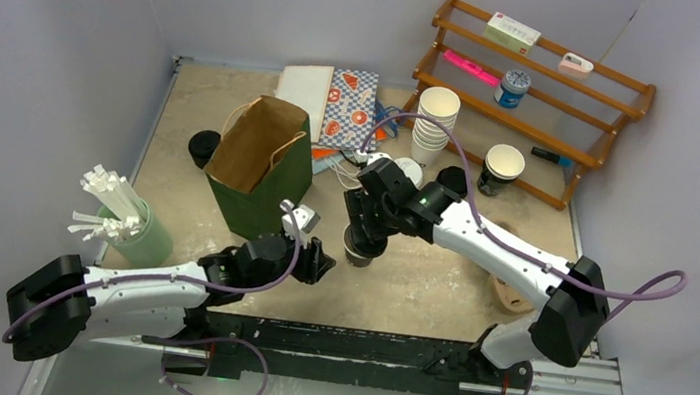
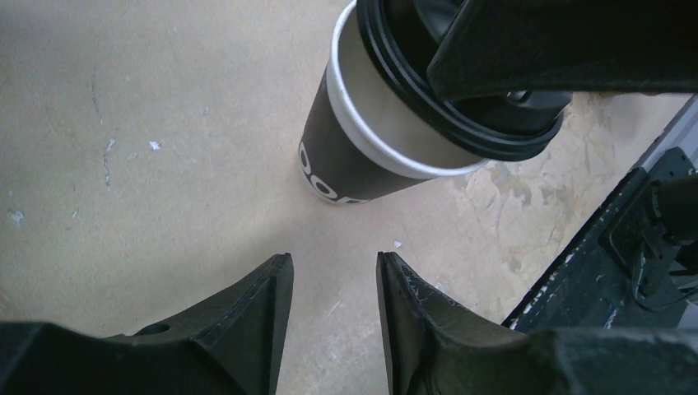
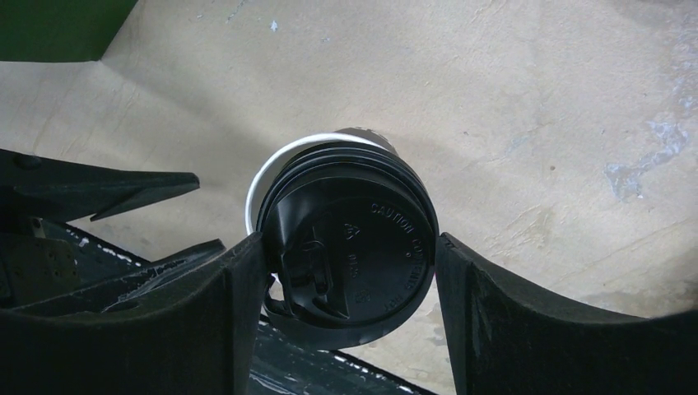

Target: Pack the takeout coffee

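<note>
The takeout coffee cup (image 2: pixel 329 156) has a dark body and a white rim and stands on the table just in front of my left gripper (image 2: pixel 333 259). That gripper is open with only bare table between its fingers. A black plastic lid (image 3: pixel 354 247) rests tilted over the cup's rim (image 3: pixel 262 177), not seated flat. My right gripper (image 3: pixel 348 240) is shut on the lid, one finger on each side of its edge. In the top view the cup (image 1: pixel 357 251) sits under the right gripper (image 1: pixel 362 231), with the left gripper (image 1: pixel 318 260) close on its left.
An open brown and green paper bag (image 1: pixel 260 161) stands left of the cup. A green holder of white sticks (image 1: pixel 126 220) is at the far left. Stacked white cups (image 1: pixel 434 122), another dark cup (image 1: pixel 501 168) and a wooden rack (image 1: pixel 540 90) are at the back right. A black rail (image 1: pixel 358 345) runs along the near edge.
</note>
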`<state>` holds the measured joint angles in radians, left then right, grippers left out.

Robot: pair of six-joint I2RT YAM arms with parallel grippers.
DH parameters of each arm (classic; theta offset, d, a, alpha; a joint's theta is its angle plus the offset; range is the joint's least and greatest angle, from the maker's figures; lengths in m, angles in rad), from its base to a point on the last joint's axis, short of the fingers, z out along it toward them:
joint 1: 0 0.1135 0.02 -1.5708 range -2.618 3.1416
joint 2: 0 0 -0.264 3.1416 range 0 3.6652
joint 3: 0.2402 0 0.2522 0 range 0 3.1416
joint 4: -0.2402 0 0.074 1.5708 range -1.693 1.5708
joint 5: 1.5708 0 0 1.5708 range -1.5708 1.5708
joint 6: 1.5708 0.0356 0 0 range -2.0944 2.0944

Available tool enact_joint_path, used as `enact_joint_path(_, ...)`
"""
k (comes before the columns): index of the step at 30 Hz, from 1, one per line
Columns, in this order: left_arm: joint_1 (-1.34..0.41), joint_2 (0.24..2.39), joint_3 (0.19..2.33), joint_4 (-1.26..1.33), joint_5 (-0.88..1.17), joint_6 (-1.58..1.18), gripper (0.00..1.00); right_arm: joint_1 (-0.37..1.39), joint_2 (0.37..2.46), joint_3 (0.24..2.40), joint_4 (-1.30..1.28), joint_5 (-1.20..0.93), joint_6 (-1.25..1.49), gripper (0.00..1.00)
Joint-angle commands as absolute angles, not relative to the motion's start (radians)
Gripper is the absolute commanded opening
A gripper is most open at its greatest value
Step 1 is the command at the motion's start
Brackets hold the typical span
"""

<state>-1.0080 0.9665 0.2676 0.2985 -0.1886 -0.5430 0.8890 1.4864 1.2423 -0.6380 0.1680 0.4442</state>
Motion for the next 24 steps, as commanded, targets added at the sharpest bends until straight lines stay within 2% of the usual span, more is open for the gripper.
enact_joint_path(1, -0.992, 0.973, 0.330, 0.349, -0.159, -0.568, 0.44, 0.912, 1.483, 1.283, -0.628, 0.225, 0.436, 0.71)
enact_joint_path(13, -0.941, 1.048, 0.374, 0.339, -0.107, -0.602, 0.41, 0.956, 1.495, 1.260, -0.569, 0.243, 0.417, 0.71)
enact_joint_path(24, -0.922, 1.083, 0.388, 0.351, -0.072, -0.600, 0.42, 0.965, 1.509, 1.253, -0.587, 0.273, 0.420, 0.79)
